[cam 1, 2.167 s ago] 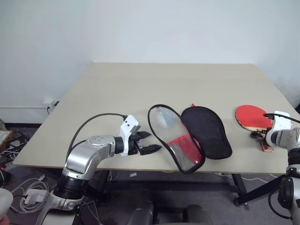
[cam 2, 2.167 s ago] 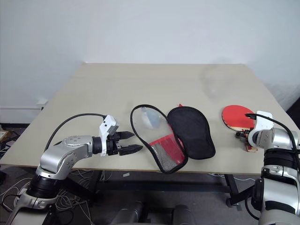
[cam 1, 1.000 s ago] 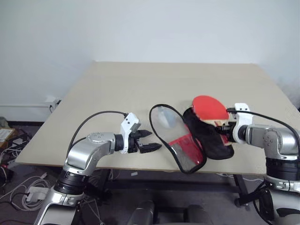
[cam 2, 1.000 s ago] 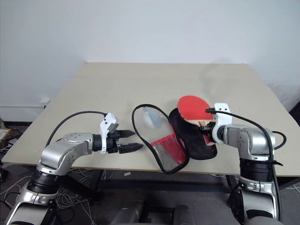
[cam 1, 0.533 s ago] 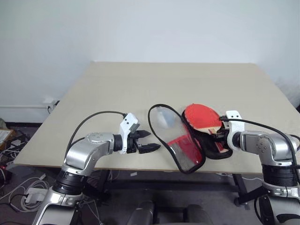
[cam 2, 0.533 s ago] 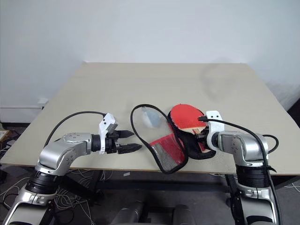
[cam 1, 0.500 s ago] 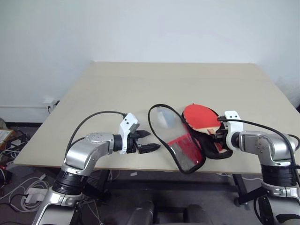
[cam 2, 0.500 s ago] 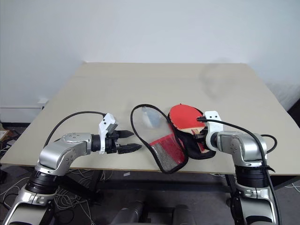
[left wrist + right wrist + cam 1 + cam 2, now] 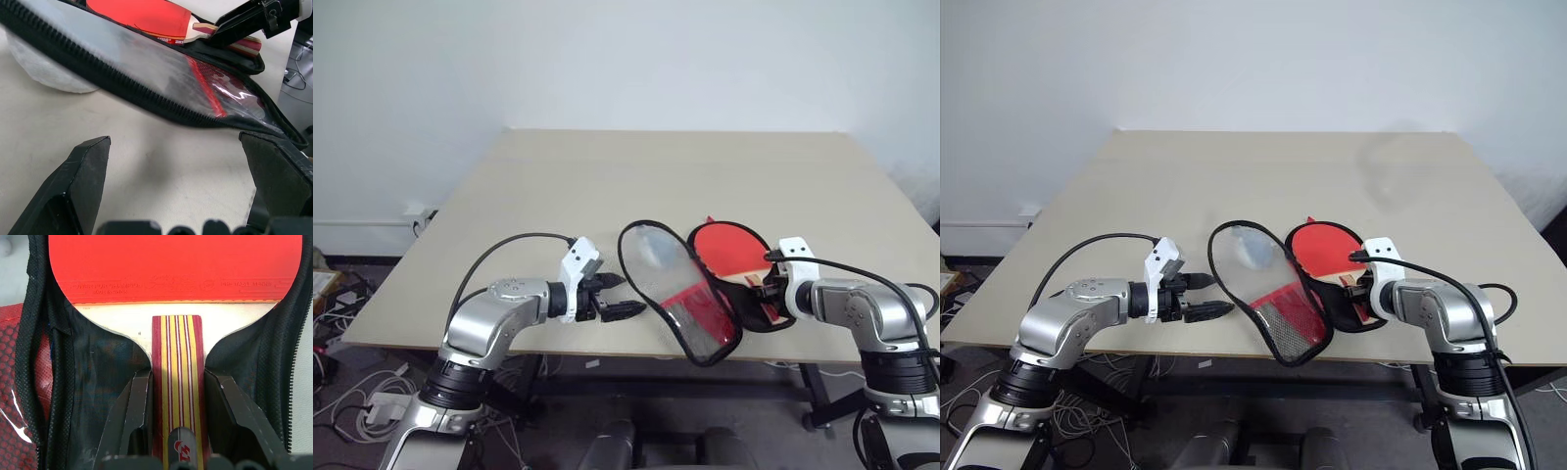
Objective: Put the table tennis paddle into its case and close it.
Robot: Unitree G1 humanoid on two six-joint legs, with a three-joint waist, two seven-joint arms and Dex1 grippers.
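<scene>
The table tennis paddle lies with its red face up inside the black half of the open case, near the table's front edge. My right gripper is shut on the paddle's striped wooden handle, black zip edging on both sides of it. The case's other half, a translucent flap with a red mesh patch, stands tilted up to the left of the paddle. My left gripper hovers open just left of that flap, fingers wide apart and empty.
The beige table stretches bare behind the case up to a white wall. A pale white lump sits under the raised flap. Cables lie on the floor at the left.
My right gripper has moved to the left with the paddle, setting its face into the black half of the case. The left arm has held still.
</scene>
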